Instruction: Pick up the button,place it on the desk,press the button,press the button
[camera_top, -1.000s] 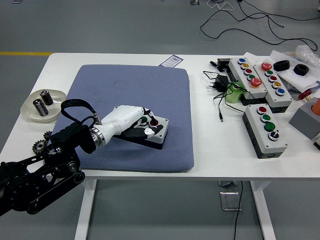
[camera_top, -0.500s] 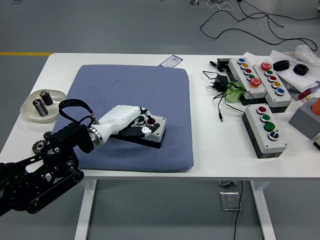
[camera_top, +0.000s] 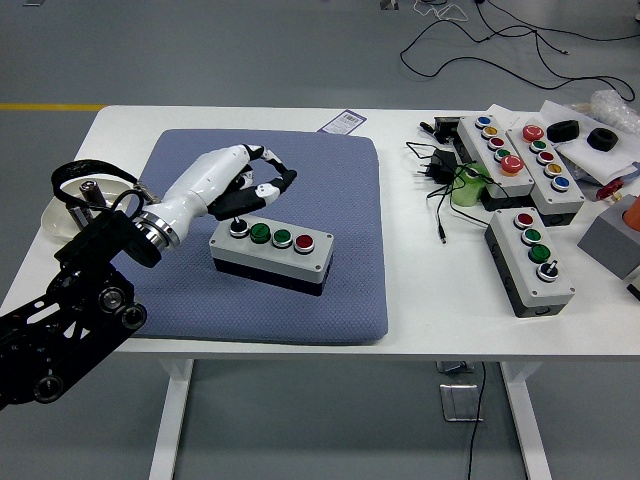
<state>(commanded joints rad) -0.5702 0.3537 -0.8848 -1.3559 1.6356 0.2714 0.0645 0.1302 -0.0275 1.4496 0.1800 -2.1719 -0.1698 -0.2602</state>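
A grey button box (camera_top: 271, 256) with a black base lies on the blue mat (camera_top: 300, 180), slightly right of its middle. Its top carries a black knob, two green buttons and a red button (camera_top: 304, 241) in a row. My left hand (camera_top: 250, 186), white with black fingertips, hovers above and behind the box's left end, apart from it. Its fingers are curled and hold nothing. The left arm comes in from the lower left. The right arm does not show.
A cream dish (camera_top: 62, 222) sits at the mat's left, partly hidden by my arm. At the right stand three more button boxes (camera_top: 530, 259), a black plug with cables (camera_top: 437, 168), a green item (camera_top: 466, 188) and small black parts.
My left hand has lifted off the button box and drawn back up and to the left. The box's full row of buttons is now uncovered.
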